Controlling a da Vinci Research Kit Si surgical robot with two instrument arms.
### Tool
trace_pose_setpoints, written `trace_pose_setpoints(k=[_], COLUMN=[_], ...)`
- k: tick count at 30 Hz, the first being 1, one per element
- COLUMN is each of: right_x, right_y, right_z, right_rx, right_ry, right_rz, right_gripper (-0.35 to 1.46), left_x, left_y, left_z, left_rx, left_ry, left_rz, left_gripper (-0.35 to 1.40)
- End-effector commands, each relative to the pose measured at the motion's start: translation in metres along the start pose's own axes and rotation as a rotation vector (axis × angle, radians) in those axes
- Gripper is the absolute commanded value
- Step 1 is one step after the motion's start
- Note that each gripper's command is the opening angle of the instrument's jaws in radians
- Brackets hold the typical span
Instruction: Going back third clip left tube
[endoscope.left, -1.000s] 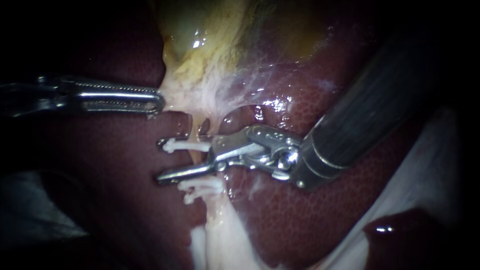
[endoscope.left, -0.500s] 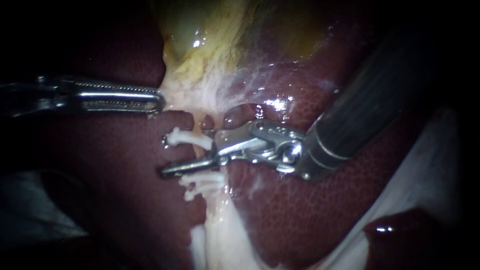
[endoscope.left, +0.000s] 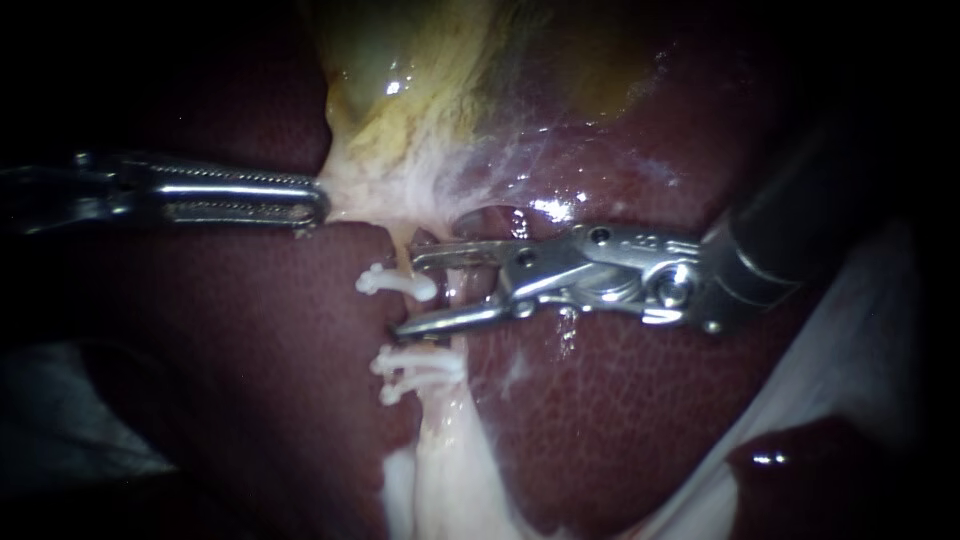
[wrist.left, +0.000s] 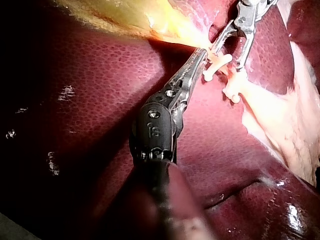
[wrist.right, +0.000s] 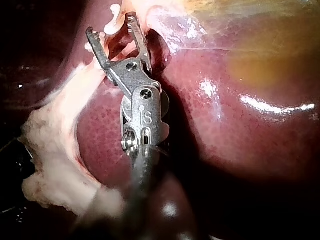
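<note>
Since the earlier frames, the right instrument (endoscope.left: 407, 294) has backed off toward the right of the frame, along its own shaft, but its tips are still over the tube (endoscope.left: 442, 405). Its claw is released: a gap shows between the tips and nothing is gripped.

The upper clip (endoscope.left: 392, 283) sits on the tube left of centre, above the two lower clips (endoscope.left: 418, 368). Its right end lies between the open tips and its head lies left of them. The clip's long axis runs left-right, across the up-down tube and roughly in line with the claw.

I judge a straight pull rightward should clear it.

The left instrument (endoscope.left: 318, 205), at upper left, has its claw clenched on the pale edge of the gallbladder (endoscope.left: 420, 100). The right instrument is the nearer to the clip.
</note>
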Motion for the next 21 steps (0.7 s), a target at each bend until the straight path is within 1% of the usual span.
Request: trace_pose_setpoints(k=[1,3,6,8,10,13,15,17,21], right_x=[0.0,0.0001,0.0007,0.0015,0.0023,0.0035,0.0041,0.0046,0.0058], right_y=[-0.0002,-0.0009,-0.0019,-0.0028,-0.0038,-0.0052,-0.006,-0.0067,-0.0073], right_z=[-0.0004,-0.0014,-0.0029,-0.0043,-0.0058,-0.008,-0.0093,-0.0107,-0.013], right_rx=[0.0,-0.009,-0.016,-0.02,-0.021,-0.027,-0.029,-0.032,-0.039], right_ry=[-0.004,-0.016,-0.027,-0.041,-0.067,-0.108,-0.128,-0.142,-0.148], right_rz=[-0.023,-0.07,-0.117,-0.156,-0.19,-0.214,-0.213,-0.223,-0.227], right_gripper=[0.5,0.5,0.5,0.5,0.5,0.5,0.5,0.5,0.5], left_x=[0.0,0.0,0.0,0.0,0.0,0.0,0.0,0.0,0.0], left_y=[0.0,0.0,0.0,0.0,0.0,0.0,0.0,0.0,0.0], left_z=[0.0,0.0,-0.0001,-0.0001,-0.0001,-0.0001,-0.0001,-0.0001,-0.0001], left_rx=[-0.001,-0.001,-0.001,-0.001,-0.001,-0.002,-0.002,-0.002,-0.002], left_ry=[0.0,0.0,0.0,0.0,0.0,0.0,0.0,0.0,0.0], left_rz=[0.0,0.0,0.0,0.0,0.0,0.0,0.0,0.0,0.0], left_gripper=[-0.35,-0.35,-0.35,-0.35,-0.35,-0.35,-0.35,-0.35,-0.35])
